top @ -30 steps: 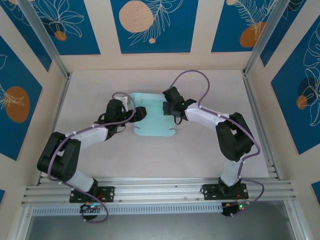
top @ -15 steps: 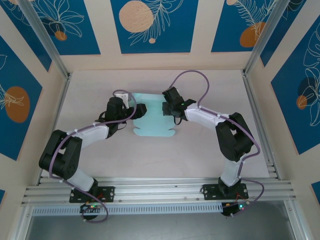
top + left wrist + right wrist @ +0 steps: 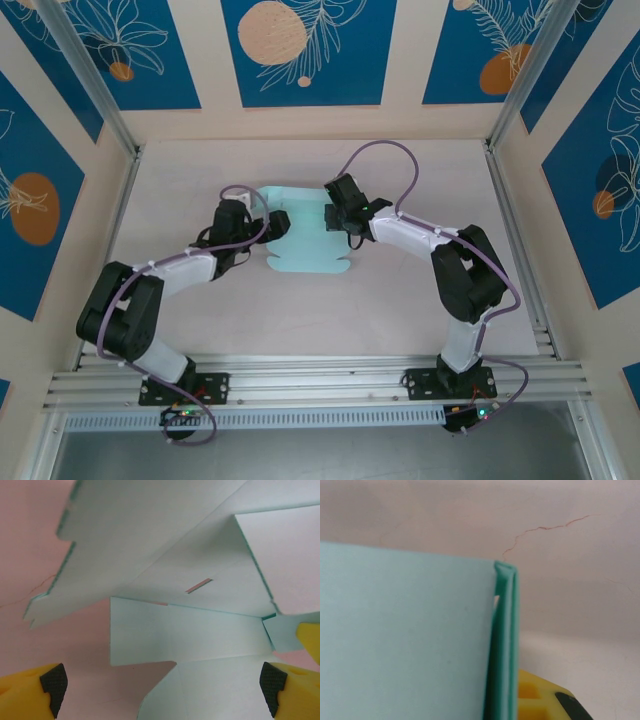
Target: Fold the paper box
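Top external view has the paper box (image 3: 305, 238) lying mostly flat near the middle of the table (image 3: 400, 300), between the two arms. The left gripper (image 3: 279, 222) is at its left edge and the right gripper (image 3: 336, 214) at its right.

Left wrist view shows the left gripper (image 3: 162, 687) with jaws wide, its black pads (image 3: 52, 681) far apart and touching nothing. Ahead of it the sheet has one panel lifted, a small slit (image 3: 198, 585) and a stepped edge.

Right wrist view shows a doubled-over edge of the paper box (image 3: 502, 645) with one yellow finger (image 3: 540, 700) right against it. The jaws look narrow and pinched on that fold, though the other finger is hidden behind the card.

I judge the sheet light, thin and springy. It should crease along its scored lines, buckle if pushed mid-panel, and slide on the smooth table. It is best held at a flap's edge near a crease while the other arm pins the base. No brand, label or writing is readable on it.
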You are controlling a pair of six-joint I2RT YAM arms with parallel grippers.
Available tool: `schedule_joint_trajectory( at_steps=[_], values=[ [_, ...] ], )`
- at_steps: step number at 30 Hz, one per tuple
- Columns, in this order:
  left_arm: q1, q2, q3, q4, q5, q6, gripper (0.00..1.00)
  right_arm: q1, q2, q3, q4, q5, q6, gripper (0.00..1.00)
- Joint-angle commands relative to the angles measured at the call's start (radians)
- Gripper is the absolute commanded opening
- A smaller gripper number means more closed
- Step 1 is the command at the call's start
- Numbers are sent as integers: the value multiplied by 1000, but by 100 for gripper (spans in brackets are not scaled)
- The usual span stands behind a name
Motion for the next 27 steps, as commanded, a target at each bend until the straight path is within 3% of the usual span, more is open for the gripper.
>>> schedule_joint_trajectory(
  at_steps=[1,6,11,17,27],
  values=[
    [-6,29,27,53,45,-3,100,14,-26,-11,23,21,17,0],
    [-5,56,56,88,82,-4,98,18,-26,-11,23,21,14,0],
    [-9,54,65,122,108,4,82,19,-20,-11,21,23,15,0],
    [-19,43,78,99,104,49,74,22,-6,-4,16,22,14,0],
    [-50,91,137,105,180,106,72,33,7,13,8,17,10,0]
  ],
)
